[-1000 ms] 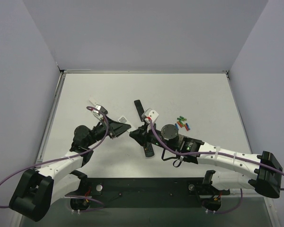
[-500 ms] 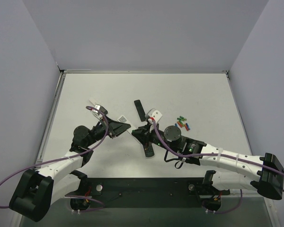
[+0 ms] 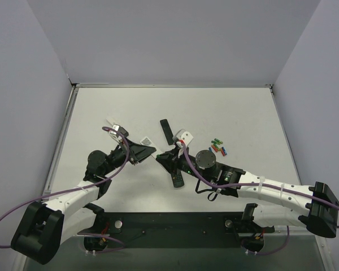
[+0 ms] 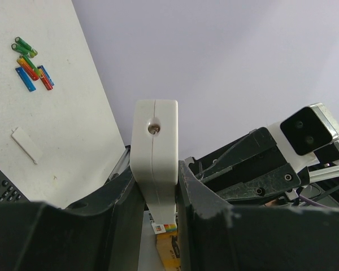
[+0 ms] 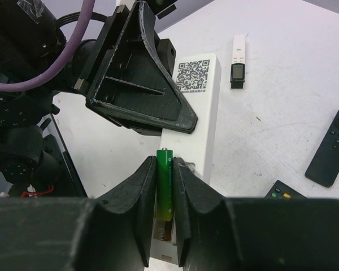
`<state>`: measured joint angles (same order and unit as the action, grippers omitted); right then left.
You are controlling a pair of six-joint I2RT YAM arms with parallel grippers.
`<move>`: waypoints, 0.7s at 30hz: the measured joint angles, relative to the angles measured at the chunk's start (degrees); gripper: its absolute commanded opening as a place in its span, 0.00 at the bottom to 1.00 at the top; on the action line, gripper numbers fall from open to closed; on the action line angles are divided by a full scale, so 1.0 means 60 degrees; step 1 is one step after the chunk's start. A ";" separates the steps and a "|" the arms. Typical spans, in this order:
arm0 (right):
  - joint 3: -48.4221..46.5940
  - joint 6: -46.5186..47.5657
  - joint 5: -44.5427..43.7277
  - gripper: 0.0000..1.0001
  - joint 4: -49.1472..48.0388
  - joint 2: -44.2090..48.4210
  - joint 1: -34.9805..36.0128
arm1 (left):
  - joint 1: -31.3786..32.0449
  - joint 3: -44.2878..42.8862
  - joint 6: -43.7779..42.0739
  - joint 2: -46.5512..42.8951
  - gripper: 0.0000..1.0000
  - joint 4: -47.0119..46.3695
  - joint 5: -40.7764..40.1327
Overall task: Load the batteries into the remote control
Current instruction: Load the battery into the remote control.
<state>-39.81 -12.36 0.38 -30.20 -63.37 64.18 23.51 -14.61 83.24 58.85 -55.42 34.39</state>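
Note:
My left gripper (image 4: 156,180) is shut on the white remote control (image 4: 154,135) and holds it edge-up off the table. In the right wrist view its plain back with a QR label (image 5: 195,96) faces up, and the open battery bay (image 5: 165,240) is at the near end. My right gripper (image 5: 164,169) is shut on a green battery (image 5: 164,186), held lengthwise just above the bay. The other batteries (image 3: 217,148) lie in a small pile on the table to the right. In the top view the left gripper (image 3: 148,151) and the right gripper (image 3: 163,159) meet at the remote (image 3: 148,141).
A black remote (image 3: 166,131) lies behind the grippers and another with coloured buttons (image 3: 178,178) under the right arm. A thin white strip with a dark end (image 3: 112,122) lies at the left. A small white cover (image 4: 27,144) lies near the battery pile.
The right arm has hardly moved, with the green battery in it. The left arm holds the remote in the same place.

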 measured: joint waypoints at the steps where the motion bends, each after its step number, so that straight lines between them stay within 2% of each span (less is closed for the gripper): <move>1: 0.0000 0.0000 -0.0004 0.15 -0.0018 0.0000 0.0000 | 0.0004 0.0000 0.0015 0.0000 0.00 -0.0022 -0.0018; 5: 0.0000 0.0000 -0.0011 0.16 -0.0098 -0.0007 0.0000 | 0.0015 0.0000 0.0033 0.0004 0.00 -0.0095 -0.0091; 7: 0.0000 -0.0011 -0.0018 0.21 -0.0120 -0.0011 0.0000 | 0.0015 0.0000 0.0044 0.0004 0.00 -0.0117 -0.0124; 17: 0.0000 -0.0033 -0.0073 0.22 -0.0193 -0.0025 0.0051 | 0.0069 0.0007 0.0055 0.0004 0.00 -0.0157 -0.0280; 21: 0.0000 -0.0033 -0.0120 0.25 -0.0186 -0.0025 0.0066 | 0.0076 0.0015 0.0044 0.0004 0.00 -0.0153 -0.0302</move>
<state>-39.81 -12.56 -0.34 -31.31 -63.53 64.58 23.97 -14.52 83.50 58.87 -56.34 32.58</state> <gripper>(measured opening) 0.237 0.343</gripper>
